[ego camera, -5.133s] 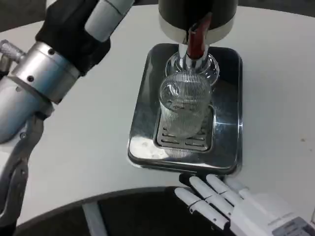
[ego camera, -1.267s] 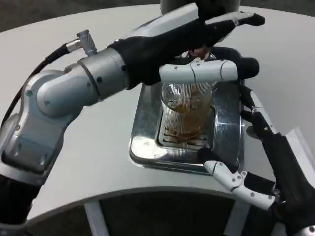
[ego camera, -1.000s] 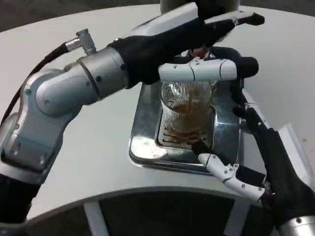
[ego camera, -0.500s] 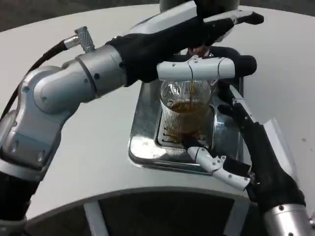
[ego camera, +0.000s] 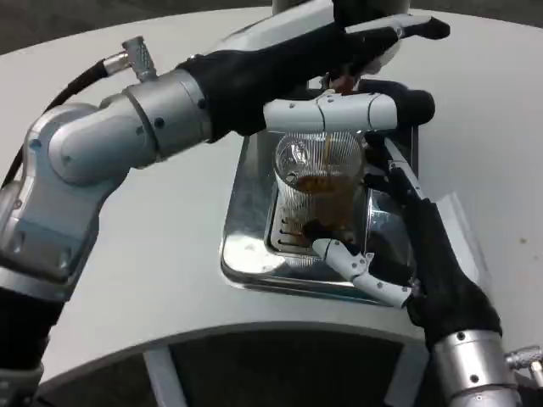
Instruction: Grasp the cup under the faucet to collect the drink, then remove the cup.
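Observation:
A ribbed clear glass cup (ego camera: pixel 316 197) stands on the grate of the steel drip tray (ego camera: pixel 246 246), partly filled with brown drink. A thin brown stream (ego camera: pixel 327 151) falls into it from the faucet. My left hand (ego camera: pixel 339 72) reaches across from the left and holds the red faucet lever (ego camera: pixel 344 82) between its fingers. My right hand (ego camera: pixel 411 250) comes in from the lower right. Its thumb (ego camera: pixel 344 257) lies against the cup's lower front and its fingers (ego camera: pixel 386 174) lie along the cup's right side.
The dark dispenser body (ego camera: pixel 365 7) stands at the tray's far end. My left forearm (ego camera: pixel 127 144) crosses the white table (ego camera: pixel 153 280) above the tray's left side. The table's rounded front edge runs just below the tray.
My right hand has slid up and left until thumb and fingers bracket the cup. The drink level has risen. My left hand has moved onto the lever.

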### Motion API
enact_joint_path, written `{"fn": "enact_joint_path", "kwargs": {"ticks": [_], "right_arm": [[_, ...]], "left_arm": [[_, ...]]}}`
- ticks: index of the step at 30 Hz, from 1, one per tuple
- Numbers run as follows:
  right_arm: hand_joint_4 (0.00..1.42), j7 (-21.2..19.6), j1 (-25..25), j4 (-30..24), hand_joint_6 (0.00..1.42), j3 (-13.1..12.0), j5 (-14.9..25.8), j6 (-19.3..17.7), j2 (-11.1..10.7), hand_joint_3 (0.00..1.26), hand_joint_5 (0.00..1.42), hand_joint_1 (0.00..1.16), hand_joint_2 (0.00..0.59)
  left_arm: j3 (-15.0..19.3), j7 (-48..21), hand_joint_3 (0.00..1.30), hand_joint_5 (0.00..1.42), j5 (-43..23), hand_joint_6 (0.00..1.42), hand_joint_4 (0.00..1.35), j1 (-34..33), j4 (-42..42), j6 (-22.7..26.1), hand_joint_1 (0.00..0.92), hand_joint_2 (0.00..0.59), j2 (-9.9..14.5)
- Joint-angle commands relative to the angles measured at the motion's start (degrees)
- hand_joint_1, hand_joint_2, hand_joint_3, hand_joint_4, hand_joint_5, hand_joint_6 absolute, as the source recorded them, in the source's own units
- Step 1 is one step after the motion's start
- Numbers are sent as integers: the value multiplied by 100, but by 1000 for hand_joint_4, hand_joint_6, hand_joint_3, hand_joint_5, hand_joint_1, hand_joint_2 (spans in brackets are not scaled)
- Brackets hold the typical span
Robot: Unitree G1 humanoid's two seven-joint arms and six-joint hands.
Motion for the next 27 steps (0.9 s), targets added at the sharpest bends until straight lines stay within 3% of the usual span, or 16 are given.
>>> {"fn": "enact_joint_path", "kwargs": {"ticks": [1,13,19,27], "right_arm": [[112,-210,-159,225,212,3,62,-123,28,88,184,704,231],[90,-441,-466,651,193,54,124,-76,73,70,174,711,230],[89,-516,-584,804,193,80,148,-47,91,51,182,769,228],[89,-733,-709,1070,193,132,116,-16,224,49,184,778,225]], "left_arm": [[-82,-176,96,0,95,94,0,99,250,66,0,84,91],[-49,-218,96,0,62,106,0,38,406,-44,0,86,129],[-53,-233,96,1,39,109,0,42,421,-56,0,89,170],[-13,-275,96,1,8,110,0,37,396,-64,0,91,241]]}}
